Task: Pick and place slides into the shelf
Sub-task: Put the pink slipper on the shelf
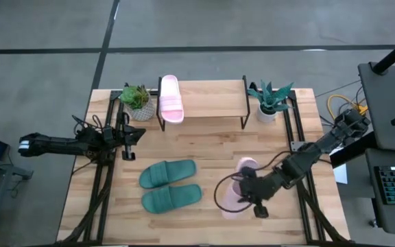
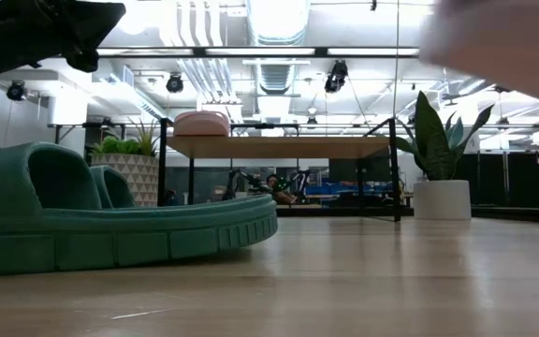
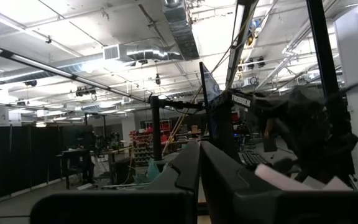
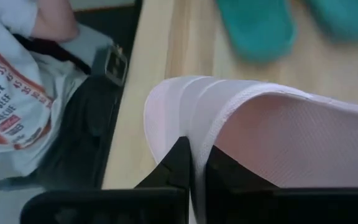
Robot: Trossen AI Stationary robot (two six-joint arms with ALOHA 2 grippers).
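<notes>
gripping a pink slide [image 1: 237, 194] in right jaws [image 1: 247, 195], left jaws shut, slide lengthwise toward shelf [image 1: 211, 101]

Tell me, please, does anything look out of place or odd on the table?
Nothing is damaged or spilled. One pink slide sits on the shelf; its partner is lifted off the table, pinched in the right tool. The green pair lies slightly angled.

My rig sits in open industrial lab: exposed ceiling ducts [image 3: 185, 25], strip lights, black partitions [image 3: 17, 158], cluttered workbenches.
</notes>
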